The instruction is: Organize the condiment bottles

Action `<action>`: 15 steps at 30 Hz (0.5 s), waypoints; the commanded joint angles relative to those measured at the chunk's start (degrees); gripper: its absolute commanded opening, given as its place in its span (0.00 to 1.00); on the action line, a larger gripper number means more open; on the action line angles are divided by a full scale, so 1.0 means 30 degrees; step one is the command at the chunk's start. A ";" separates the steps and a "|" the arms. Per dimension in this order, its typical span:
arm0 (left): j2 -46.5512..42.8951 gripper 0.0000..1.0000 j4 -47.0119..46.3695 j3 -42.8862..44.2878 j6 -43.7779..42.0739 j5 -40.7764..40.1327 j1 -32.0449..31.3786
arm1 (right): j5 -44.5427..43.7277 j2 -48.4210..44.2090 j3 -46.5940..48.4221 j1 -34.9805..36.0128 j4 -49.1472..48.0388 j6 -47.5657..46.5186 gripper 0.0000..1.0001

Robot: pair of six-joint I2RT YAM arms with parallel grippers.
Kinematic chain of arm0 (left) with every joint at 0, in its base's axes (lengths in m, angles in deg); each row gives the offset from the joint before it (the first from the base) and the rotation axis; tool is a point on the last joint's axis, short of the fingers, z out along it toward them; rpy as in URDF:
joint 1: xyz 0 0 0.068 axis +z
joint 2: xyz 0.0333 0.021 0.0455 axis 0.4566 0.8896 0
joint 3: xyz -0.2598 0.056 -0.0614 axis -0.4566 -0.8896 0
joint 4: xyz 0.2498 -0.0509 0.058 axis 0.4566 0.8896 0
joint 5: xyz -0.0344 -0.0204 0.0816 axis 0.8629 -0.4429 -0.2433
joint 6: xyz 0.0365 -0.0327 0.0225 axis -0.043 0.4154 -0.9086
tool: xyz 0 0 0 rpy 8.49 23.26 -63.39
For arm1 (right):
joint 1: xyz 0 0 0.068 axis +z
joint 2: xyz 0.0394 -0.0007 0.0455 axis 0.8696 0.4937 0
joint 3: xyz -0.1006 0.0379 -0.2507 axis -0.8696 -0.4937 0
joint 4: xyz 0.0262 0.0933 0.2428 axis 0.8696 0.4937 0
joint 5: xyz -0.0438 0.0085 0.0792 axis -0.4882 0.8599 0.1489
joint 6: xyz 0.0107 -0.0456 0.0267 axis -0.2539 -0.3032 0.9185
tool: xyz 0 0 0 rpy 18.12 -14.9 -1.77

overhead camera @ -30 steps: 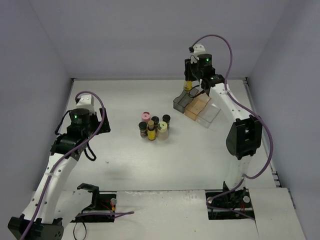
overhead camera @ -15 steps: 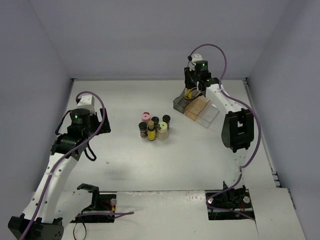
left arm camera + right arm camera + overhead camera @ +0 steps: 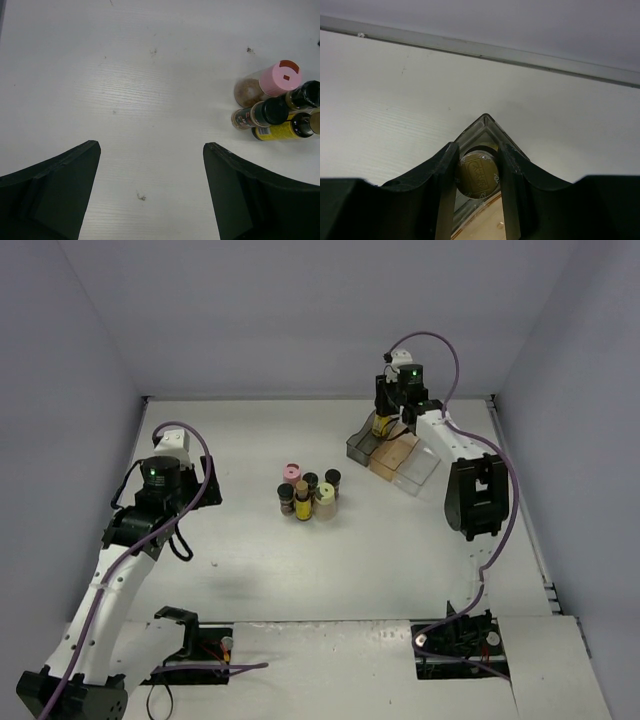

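My right gripper [image 3: 383, 426] is shut on a small bottle with a yellow label [image 3: 381, 428]. It holds the bottle upright at the far corner of the grey translucent bin [image 3: 360, 446]. In the right wrist view the bottle's gold cap [image 3: 478, 175] sits between my fingers [image 3: 446, 170], with the bin's corner [image 3: 485, 121] just beyond. Six bottles cluster mid-table: a pink-lidded one [image 3: 291, 473], a pale-yellow jar [image 3: 325, 496] and dark-capped ones [image 3: 311, 481]. My left gripper [image 3: 203, 490] is open and empty, left of the cluster; its view shows the pink lid [image 3: 282, 79].
An amber bin [image 3: 396, 452] and a clear bin [image 3: 419, 471] stand in a row right of the grey one, near the back wall. The right arm's elbow [image 3: 475, 495] hangs right of the bins.
My right gripper has carried the yellow-labelled bottle down and slightly right, to the grey bin's far corner. The left arm and the cluster have not moved.
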 commanded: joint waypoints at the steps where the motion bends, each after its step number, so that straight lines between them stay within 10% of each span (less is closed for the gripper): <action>1: 0.0101 0.86 -0.0679 0.0145 0.0109 0.0170 -0.0040 | 0.0754 -0.0201 -0.0088 -0.0216 -0.2918 0.0040 0.03; 7: 0.0071 0.86 -0.0679 0.0145 0.0109 0.0228 -0.0039 | 0.1078 -0.0054 -0.0498 -0.0275 -0.3330 0.0480 0.14; 11: 0.0071 0.86 -0.0679 0.0116 0.0109 0.0229 -0.0011 | 0.1282 -0.0432 -0.0703 -0.0275 -0.3389 0.0304 0.58; 15: 0.0013 0.86 -0.0679 0.0116 0.0138 0.0229 -0.0040 | 0.1400 -0.1662 -0.1083 -0.0188 -0.3476 0.0245 0.78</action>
